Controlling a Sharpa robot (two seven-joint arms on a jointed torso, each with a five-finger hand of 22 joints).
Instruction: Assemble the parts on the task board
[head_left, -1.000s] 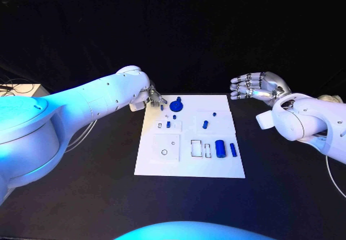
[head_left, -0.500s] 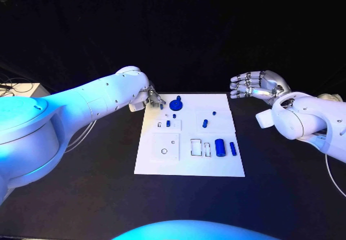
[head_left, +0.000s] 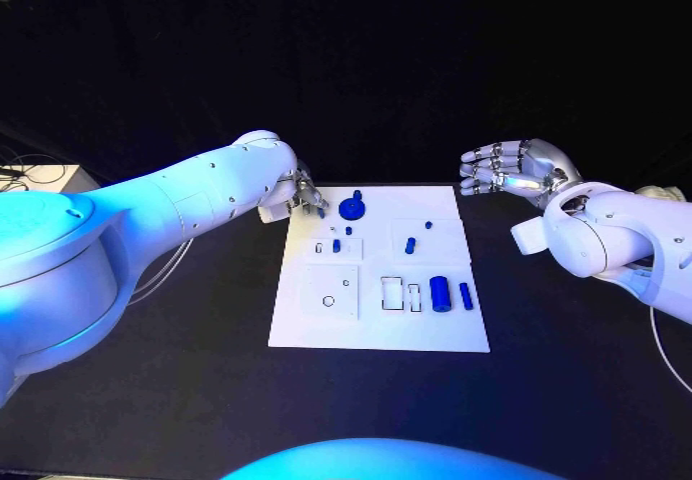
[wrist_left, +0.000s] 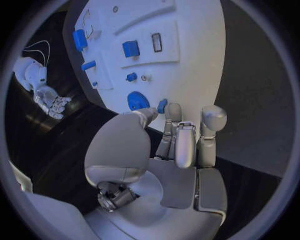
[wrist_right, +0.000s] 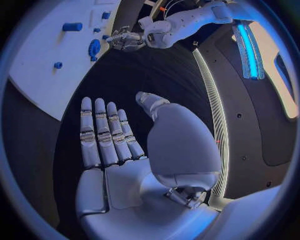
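Task board (head_left: 378, 335) is laid mid-table w/ blue parts (head_left: 440, 295) on it. Left hand (head_left: 304, 192) is held at board's far left corner, fingers apart, empty. Right hand (head_left: 515, 169) is raised beyond far right corner, fingers spread, empty.

left robot hand (head_left: 303, 192) edged slightly farther from round blue part (head_left: 352, 210)

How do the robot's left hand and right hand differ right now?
The left hand sits at the far left corner of the board, close to the round blue part; the right hand is off the board, above the black table. The left hand's fingers are partly curled; the right hand's fingers lie straight, palm open. Both hold nothing.
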